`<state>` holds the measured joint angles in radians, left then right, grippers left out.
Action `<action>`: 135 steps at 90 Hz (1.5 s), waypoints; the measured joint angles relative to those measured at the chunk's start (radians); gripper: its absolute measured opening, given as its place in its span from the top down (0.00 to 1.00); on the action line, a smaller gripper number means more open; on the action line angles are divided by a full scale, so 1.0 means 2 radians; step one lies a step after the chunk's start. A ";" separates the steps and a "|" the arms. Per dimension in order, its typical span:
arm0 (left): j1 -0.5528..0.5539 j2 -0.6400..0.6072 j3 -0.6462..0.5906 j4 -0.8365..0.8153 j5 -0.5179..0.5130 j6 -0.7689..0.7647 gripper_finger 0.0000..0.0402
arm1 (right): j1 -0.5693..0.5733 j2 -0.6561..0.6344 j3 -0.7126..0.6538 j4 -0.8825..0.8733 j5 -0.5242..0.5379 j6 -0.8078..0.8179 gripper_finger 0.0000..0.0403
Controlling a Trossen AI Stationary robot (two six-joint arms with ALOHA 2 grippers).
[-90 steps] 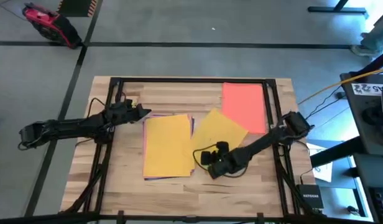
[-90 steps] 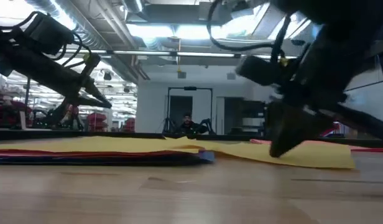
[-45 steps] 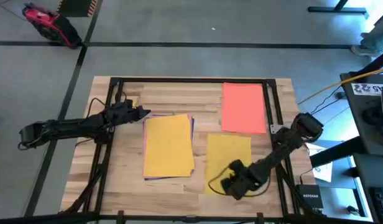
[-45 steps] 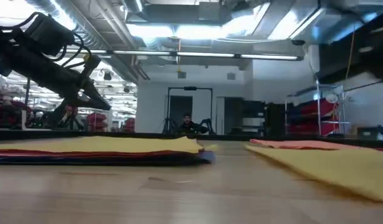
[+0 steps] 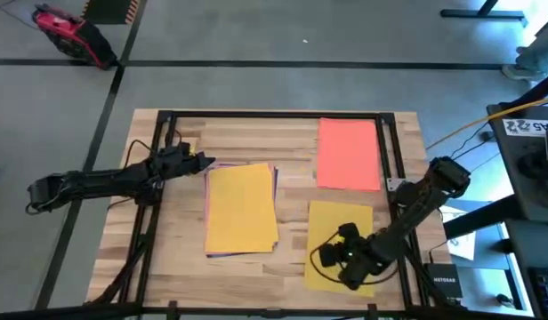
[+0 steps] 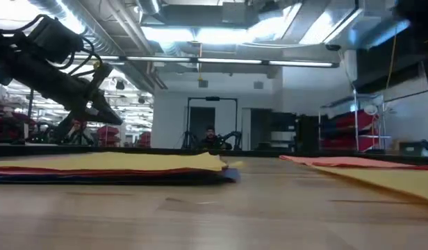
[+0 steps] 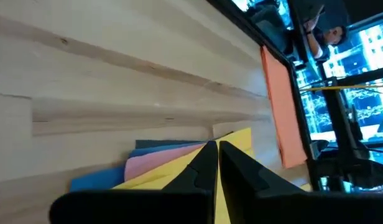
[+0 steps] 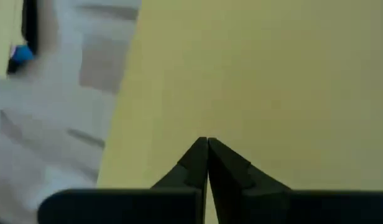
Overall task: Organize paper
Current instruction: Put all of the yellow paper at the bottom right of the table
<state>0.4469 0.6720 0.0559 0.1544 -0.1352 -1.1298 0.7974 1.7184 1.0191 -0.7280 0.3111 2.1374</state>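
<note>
At the table's near-right corner, right gripper [image 5: 320, 258] presses closed-fingered on yellow sheet [image 5: 345, 220].

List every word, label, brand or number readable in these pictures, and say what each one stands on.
"NETGEAR": faintly legible on the small black box beside the table's right front corner, in the high view.
White printed papers at the far right: large dark characters, too blurred to read.
Coloured sheets, the orange-red sheet, the lone yellow sheet and the stack: no text.
Red device on the floor: no readable marking.
</note>
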 joint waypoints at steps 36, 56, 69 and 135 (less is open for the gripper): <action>-0.001 0.000 0.000 -0.010 0.001 0.002 1.00 | -0.003 0.024 0.000 -0.015 -0.071 -0.090 1.00; -0.001 0.000 0.000 -0.022 0.004 0.008 1.00 | -0.003 0.024 -0.008 -0.047 -0.090 -0.104 1.00; -0.001 0.000 0.000 -0.021 0.009 0.009 1.00 | -0.003 0.021 -0.032 -0.010 -0.096 -0.105 1.00; -0.001 0.000 0.000 -0.026 0.023 0.006 1.00 | -0.003 0.019 -0.040 -0.069 -0.141 -0.182 1.00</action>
<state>0.4458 0.6720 0.0555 0.1034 -0.0887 -1.1174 0.7918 1.7557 0.9398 -0.8661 0.0296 1.7733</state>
